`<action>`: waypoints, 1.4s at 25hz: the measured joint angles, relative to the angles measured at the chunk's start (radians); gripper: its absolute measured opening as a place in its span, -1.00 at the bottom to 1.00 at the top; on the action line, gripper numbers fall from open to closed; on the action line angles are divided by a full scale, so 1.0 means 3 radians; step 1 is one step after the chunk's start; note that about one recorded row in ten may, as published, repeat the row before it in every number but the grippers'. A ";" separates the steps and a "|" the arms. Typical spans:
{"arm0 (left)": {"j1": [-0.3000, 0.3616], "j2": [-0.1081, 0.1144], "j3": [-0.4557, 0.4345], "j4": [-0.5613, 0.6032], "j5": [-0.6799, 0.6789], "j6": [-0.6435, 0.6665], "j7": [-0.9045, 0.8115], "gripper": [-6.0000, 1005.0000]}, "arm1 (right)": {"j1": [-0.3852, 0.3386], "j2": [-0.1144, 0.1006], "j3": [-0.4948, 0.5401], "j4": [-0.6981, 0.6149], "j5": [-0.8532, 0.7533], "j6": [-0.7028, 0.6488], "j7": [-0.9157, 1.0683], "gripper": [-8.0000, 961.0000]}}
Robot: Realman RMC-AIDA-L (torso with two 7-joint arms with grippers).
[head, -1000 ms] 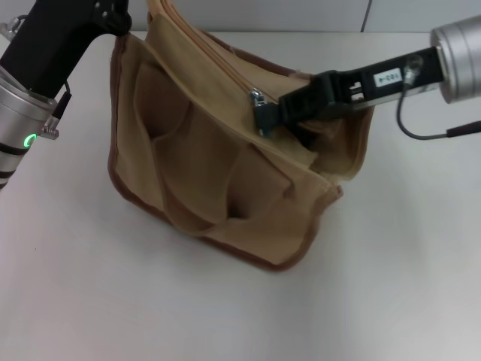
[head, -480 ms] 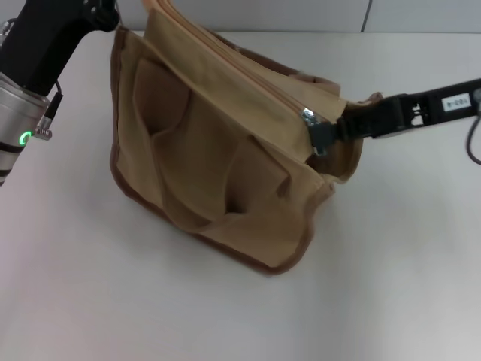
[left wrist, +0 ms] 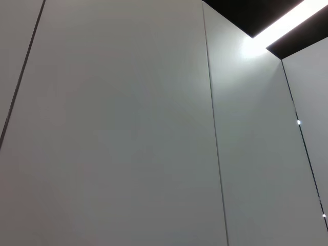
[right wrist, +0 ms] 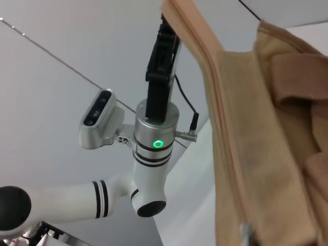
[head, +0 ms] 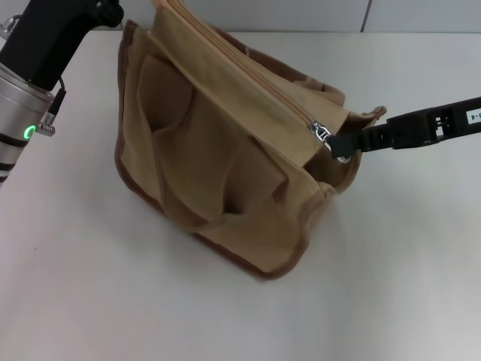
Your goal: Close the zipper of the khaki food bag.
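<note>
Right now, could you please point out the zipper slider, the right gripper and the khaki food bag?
zipper slider (head: 322,132), head view, silver body.
right gripper (head: 342,145), head view, fingertips at the pull.
khaki food bag (head: 218,173), head view, front panel.

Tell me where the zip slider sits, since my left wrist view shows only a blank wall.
Observer: In the head view, the slider is near the right end of the bag.
Operator: Where is the right claw?
Observer: The right claw is right beside the slider, with its arm reaching in from the right.
Operator: And the left claw?
Observer: The left claw is up at the bag's top far-left corner.
</note>
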 joint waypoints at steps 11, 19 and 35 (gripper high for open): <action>-0.0006 0.0000 -0.0002 0.0001 -0.0002 -0.0076 0.0000 -0.86 | -0.0041 -0.0050 0.0387 0.0188 0.0005 -0.0257 -0.0909 -0.73; -0.0014 0.0000 -0.0003 0.0007 -0.0003 -0.0171 0.0000 -0.86 | -0.0209 -0.0004 0.0517 0.0180 0.0008 -0.0325 -0.1603 -0.12; -0.0021 0.0003 -0.0151 0.0037 0.0003 -0.0442 -0.0070 -0.78 | -0.0376 0.0125 0.0523 0.0197 -0.0001 -0.0191 -0.2287 0.63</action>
